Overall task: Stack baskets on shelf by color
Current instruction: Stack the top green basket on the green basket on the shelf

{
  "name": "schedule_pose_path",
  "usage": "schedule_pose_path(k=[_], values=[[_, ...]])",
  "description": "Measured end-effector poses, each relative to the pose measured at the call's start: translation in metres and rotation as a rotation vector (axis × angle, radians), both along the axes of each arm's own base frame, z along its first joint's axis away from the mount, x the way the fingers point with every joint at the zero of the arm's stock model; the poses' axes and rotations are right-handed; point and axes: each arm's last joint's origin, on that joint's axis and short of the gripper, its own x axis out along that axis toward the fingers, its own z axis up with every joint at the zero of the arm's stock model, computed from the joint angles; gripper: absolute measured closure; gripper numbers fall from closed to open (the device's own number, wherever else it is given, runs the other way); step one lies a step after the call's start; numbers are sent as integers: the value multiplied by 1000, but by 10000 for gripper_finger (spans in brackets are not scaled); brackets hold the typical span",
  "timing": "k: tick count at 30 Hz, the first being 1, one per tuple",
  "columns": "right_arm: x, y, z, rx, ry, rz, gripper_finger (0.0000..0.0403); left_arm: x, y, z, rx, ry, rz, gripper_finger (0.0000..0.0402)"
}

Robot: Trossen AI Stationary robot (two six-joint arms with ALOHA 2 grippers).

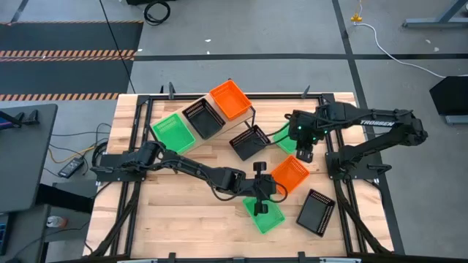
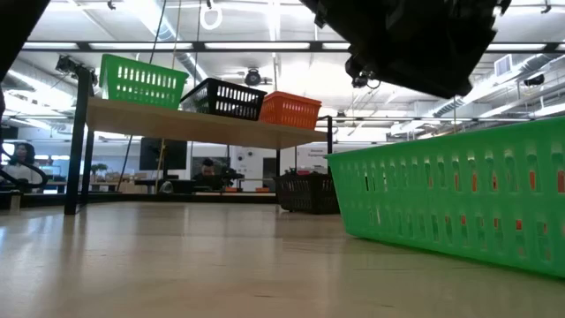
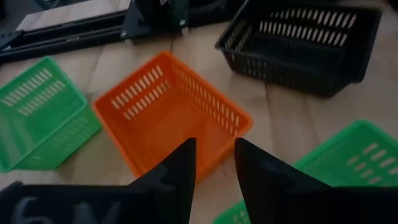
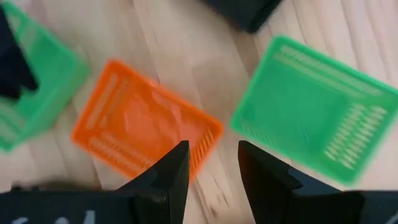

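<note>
Left jaws [image 3: 212, 171]: parted, grasping nothing, poised at the near edge of the orange perforated plastic basket [image 1: 289, 174] lying loose on the slatted wooden desk [image 1: 183, 219], right of frame centre.
Basket axis: long side runs diagonally, toward upper right.
Right jaws [image 4: 211, 165]: parted, empty, above the same basket's far side.
Nearer arm: I judge left.
Light wooden shelf [image 1: 191, 136]: upper centre, carrying one green, one black, one orange basket.

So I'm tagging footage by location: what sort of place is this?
Likely a robotics lab or workshop: a slatted wooden table on a concrete floor with loose cables, and ceiling strip lights over an open hall.
</note>
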Motion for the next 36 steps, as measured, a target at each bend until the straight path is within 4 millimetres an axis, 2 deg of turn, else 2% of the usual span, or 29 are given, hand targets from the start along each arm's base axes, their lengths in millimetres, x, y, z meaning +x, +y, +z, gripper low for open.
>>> schedule_pose_path(k=[5,9,14,18,23,28,36], values=[[4,-2,-27,-45,-30,-75,259,-6,-4,22,-29,-33,-63,285],[3,-9,-45,-145,25,-176,259,-16,-24,48,-54,-119,-153,285],[9,-13,-70,-123,44,-228,259,-31,-49,75,-84,-220,-217,285],[17,-14,-85,-113,43,-227,259,-39,-64,75,-116,-208,-234,285],[23,-19,-93,-191,53,-251,259,-47,-79,72,-169,-170,-233,285],[34,-21,-103,-188,45,-250,259,-55,-95,71,-200,-152,-250,285],[47,-23,-123,-188,106,-235,262,-64,-110,70,-213,-140,-277,285]])
